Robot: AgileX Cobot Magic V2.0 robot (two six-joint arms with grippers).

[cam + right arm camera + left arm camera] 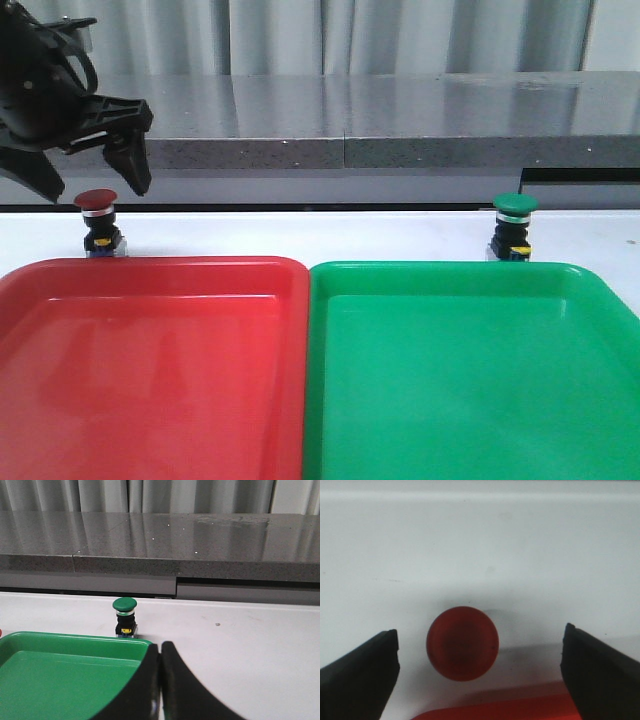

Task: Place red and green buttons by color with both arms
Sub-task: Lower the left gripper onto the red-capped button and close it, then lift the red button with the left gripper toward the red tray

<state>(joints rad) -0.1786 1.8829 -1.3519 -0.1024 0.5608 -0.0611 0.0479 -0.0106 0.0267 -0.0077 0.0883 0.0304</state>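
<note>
Red button (96, 205): dark-red mushroom cap, silver collar, black body, upright on the table (300, 235), directly beneath the spread left hand (95, 170), between its fingers. Green button (124, 616): same build (yellow tag visible), upright, ahead of the closed right hand (160, 685).

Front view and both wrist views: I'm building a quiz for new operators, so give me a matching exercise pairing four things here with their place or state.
Things:
1. dark-red mushroom-cap push button
2. green mushroom-cap push button
3. left tool
4. right tool

States:
A. fingers pressed together
B. upright on the white table behind the flat green plastic tray
C. fingers spread wide, just above a button
D. upright on the white table behind the flat red plastic tray

Pairs: 1-D, 2-B, 3-C, 4-A
</note>
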